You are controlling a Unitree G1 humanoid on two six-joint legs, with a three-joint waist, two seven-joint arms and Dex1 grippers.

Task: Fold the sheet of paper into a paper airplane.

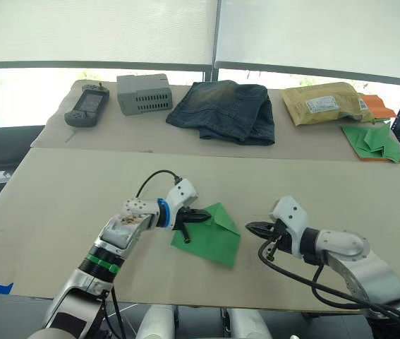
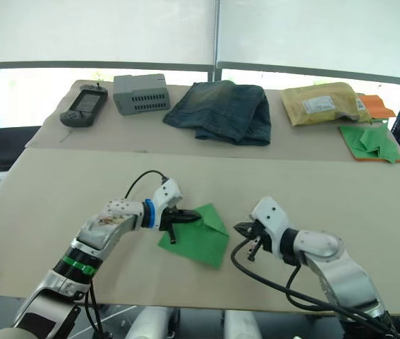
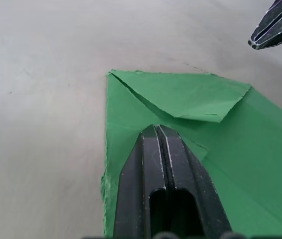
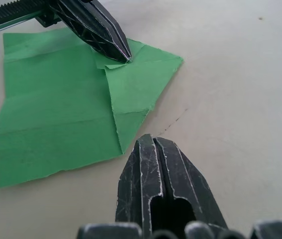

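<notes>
We saw the sheet of paper (image 1: 210, 236) lying flat on the near table (image 1: 58, 212), roughly at its middle, with its far corners folded in so that it came to a point on the far side. The left gripper (image 1: 201, 216) rested on the paper's left part, its two black fingers pressed together with the tip down on a folded flap, nothing pinched between them. The right gripper (image 1: 253, 227) sat just off the paper's right edge, apart from it, its fingers likewise pressed together and holding nothing. On the far table lay a pair of blue jeans (image 1: 226, 109), a grey box (image 1: 144, 93), a dark handheld controller (image 1: 87, 105), a yellow padded envelope (image 1: 323, 102) and, far right, a heap of green paper pieces (image 1: 376, 140).
</notes>
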